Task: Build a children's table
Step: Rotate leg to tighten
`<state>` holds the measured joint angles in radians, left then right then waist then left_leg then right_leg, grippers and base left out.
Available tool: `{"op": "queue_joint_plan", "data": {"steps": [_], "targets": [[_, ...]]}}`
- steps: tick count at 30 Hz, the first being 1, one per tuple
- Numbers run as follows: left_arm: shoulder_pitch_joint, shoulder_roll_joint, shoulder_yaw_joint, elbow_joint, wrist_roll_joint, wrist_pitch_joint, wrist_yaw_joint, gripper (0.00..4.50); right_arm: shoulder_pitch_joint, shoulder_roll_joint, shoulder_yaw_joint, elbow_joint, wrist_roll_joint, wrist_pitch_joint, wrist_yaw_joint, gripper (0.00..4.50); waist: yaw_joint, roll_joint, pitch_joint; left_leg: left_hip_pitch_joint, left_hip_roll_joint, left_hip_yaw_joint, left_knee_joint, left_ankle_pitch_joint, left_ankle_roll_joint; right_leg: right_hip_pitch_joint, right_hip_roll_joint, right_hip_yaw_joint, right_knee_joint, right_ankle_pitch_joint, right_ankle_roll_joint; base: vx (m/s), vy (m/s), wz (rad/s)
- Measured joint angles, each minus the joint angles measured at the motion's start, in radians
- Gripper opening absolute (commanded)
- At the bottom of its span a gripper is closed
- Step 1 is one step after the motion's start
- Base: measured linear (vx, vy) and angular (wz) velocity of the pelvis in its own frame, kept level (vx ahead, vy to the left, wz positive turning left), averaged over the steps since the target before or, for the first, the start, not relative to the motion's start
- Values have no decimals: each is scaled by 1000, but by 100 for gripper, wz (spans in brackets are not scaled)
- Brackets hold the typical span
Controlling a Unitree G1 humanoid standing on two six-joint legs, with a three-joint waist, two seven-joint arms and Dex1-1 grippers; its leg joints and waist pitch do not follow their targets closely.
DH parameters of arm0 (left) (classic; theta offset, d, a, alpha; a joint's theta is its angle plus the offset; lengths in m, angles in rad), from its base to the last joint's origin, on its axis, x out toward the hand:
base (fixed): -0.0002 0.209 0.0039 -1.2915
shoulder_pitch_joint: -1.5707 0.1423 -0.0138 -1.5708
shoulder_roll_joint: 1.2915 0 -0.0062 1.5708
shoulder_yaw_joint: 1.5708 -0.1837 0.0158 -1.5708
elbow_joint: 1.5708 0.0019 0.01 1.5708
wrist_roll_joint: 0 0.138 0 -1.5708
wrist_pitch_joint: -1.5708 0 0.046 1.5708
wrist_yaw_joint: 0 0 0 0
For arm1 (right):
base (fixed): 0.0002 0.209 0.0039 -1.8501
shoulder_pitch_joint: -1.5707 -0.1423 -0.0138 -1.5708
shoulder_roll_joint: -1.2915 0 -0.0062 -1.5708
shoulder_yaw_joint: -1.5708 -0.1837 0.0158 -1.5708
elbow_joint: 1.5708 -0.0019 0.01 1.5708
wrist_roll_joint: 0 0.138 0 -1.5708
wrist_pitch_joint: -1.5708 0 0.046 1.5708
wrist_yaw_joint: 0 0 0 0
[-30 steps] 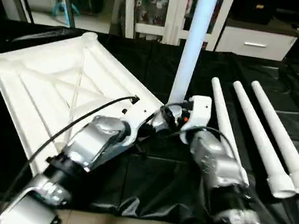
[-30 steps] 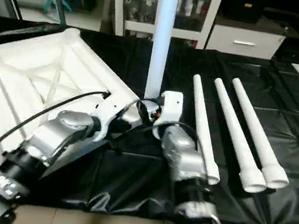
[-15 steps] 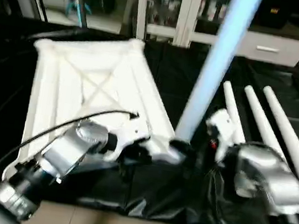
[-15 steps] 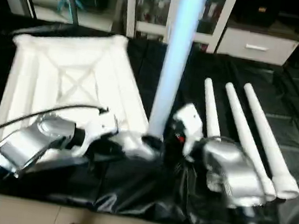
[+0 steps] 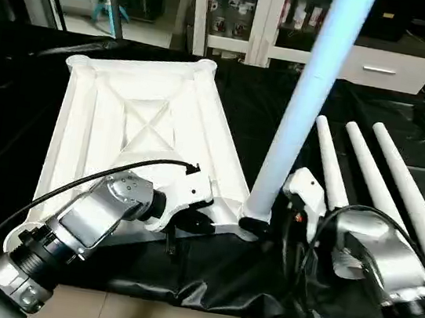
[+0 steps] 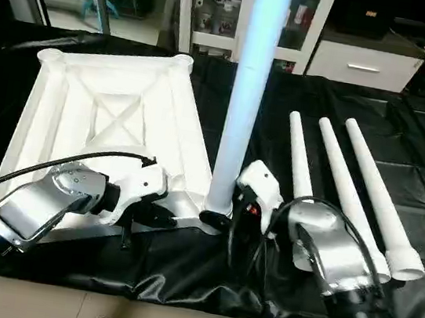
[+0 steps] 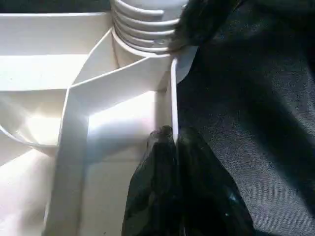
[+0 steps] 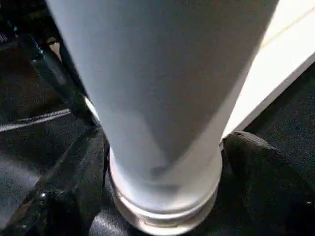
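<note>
Tabletop (image 5: 124,115), three legs (image 5: 368,181) on black-covered work surface (image 5: 218,286)

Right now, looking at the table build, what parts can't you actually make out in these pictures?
- Upright leg: its upper end is cut off by the top edge in both eye views.
- Tabletop: its near edge is hidden behind the left forearm in the eye views.
- Corner socket: in the left wrist view, how deep the leg sits is hidden inside it.
- Cabinet contents: too small to tell.

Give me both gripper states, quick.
Left gripper: shut on the tabletop edge wall.
Right gripper: fingers wide around the upright leg base.
</note>
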<state>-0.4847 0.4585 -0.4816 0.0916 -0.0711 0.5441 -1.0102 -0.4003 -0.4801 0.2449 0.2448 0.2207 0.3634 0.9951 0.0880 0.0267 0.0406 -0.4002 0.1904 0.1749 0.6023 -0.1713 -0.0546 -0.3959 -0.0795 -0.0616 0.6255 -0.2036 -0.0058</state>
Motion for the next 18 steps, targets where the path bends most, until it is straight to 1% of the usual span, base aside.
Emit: {"op": "queue_joint_plan", "data": {"steps": [2,5,7,8,15,18], "targets": [[0,1,0,0,2,0,0,0,0,6,0,3,0,-1,8,351,-1,0,0,0,0,0,0,0,0,0,0,0,1,0,0,0,0,0],[0,0,1,0,5,0,0,0,0,10,0,11,0,-6,12,309,-1,0,0,0,0,0,0,0,0,0,0,0,1,0,0,0,0,0],[0,1,1,0,6,0,1,0,0,13,0,12,0,-12,13,305,-1,0,0,1,0,0,0,0,0,0,0,0,1,0,0,0,0,0],[0,1,1,0,7,0,1,0,0,13,0,15,1,-16,14,288,-1,0,0,1,0,0,0,0,0,0,0,0,1,0,0,0,0,0],[1,1,1,0,8,0,1,0,6,24,-3,16,-1,-21,3,279,-3,-1,0,2,0,0,0,0,0,0,0,0,2,0,0,0,0,0],[2,-7,15,8,9,12,23,0,8,70,-18,33,-9,-24,-62,277,-10,0,-1,4,1,0,0,0,0,1,1,0,2,1,-1,0,0,0]]}}
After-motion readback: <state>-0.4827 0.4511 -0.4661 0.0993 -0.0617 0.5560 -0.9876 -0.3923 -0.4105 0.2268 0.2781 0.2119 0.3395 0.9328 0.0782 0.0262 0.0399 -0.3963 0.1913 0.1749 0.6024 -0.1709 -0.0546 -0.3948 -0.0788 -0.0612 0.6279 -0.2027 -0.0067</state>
